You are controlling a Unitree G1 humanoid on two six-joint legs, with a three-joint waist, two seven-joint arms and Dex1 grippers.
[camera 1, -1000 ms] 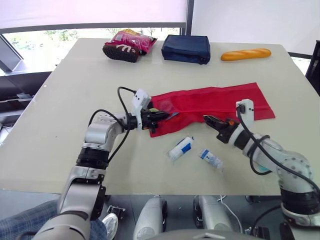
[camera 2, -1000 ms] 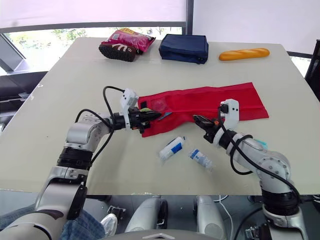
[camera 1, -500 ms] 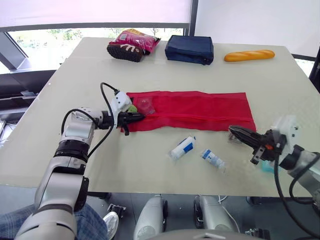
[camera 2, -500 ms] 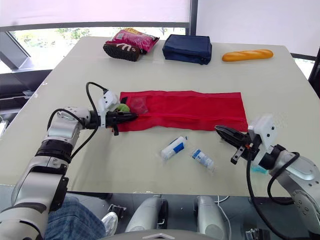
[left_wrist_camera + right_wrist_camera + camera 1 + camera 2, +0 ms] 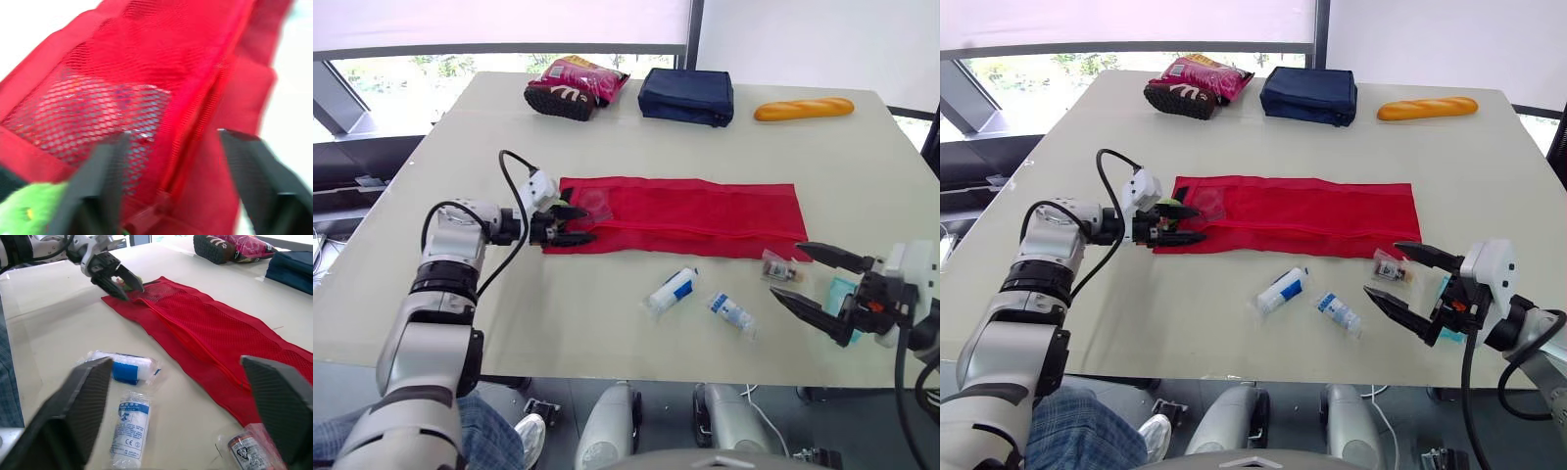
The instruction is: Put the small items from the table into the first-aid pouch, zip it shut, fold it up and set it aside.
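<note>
Stage of the task, packing under way: the red mesh first-aid pouch [image 5: 685, 215] is lying unfolded and flat at the centre of the table [image 5: 460, 157], its long axis running from 9 to 3 o'clock. My left gripper [image 5: 587, 223] is sitting at the pouch's 9 o'clock end with its fingers apart, clamped on nothing, one to each side of the zip line. Through the mesh at that end a clear packet is showing, and a green item [image 5: 1167, 207] is lying uncovered outside the mesh, so I am judging part of the loading done. At 6 o'clock of the pouch a blue-and-white bandage roll [image 5: 669, 291] and a white wrapped packet [image 5: 728, 311] are lying loose on the table. At its 4 o'clock corner a small clear packet [image 5: 247, 446] is lying just off the pouch's edge. My right gripper [image 5: 788, 271] is hovering there with its fingers spread wide, empty, the small packet between them in line of sight. A teal item [image 5: 839, 290] is partly hidden behind that gripper. Remaining, by my reading: loading the loose items, zipping, folding and setting aside.
</note>
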